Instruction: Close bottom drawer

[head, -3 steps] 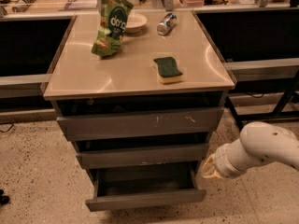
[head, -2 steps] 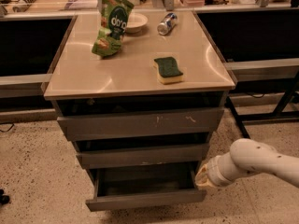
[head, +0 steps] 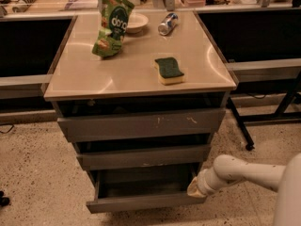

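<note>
The bottom drawer [head: 141, 202] is the lowest of three dark grey drawers and stands pulled out, its inside open to view. Above it are the middle drawer [head: 141, 157] and the tall top drawer [head: 141, 124] with white scratches. My gripper [head: 196, 188] comes in from the lower right on a white arm and sits against the right end of the bottom drawer's front.
On the cabinet's beige top [head: 94, 74] lie a green chip bag [head: 112, 26], a white bowl [head: 134, 21], a can [head: 168, 23] and a green-yellow sponge [head: 169, 70]. Black table frames stand left and right. The floor is speckled.
My arm has moved down and slightly left, and the gripper has come up to the bottom drawer's right front corner. The drawer seems not to have moved.
</note>
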Motion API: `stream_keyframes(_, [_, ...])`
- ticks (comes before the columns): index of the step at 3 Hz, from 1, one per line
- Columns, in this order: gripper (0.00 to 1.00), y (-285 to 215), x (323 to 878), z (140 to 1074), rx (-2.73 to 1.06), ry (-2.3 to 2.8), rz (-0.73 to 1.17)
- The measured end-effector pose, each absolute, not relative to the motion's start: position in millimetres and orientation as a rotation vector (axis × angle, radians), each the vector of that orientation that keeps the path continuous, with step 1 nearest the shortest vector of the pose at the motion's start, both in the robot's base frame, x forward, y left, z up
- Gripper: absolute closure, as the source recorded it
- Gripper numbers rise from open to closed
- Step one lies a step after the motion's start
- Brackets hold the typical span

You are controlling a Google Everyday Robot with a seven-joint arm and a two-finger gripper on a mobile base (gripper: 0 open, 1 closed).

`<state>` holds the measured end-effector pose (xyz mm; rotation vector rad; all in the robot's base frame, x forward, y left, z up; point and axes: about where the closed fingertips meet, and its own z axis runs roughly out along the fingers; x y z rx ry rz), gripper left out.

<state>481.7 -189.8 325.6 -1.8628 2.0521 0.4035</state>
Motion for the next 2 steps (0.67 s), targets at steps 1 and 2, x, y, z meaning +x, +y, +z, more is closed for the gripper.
stream_keyframes(1, [1.0,-179.6,459.7,287.6,-1.849,2.081,0.49])
stream_keyframes(2, [1.0,-179.5,459.3,287.4,-1.85,2.081,0.491])
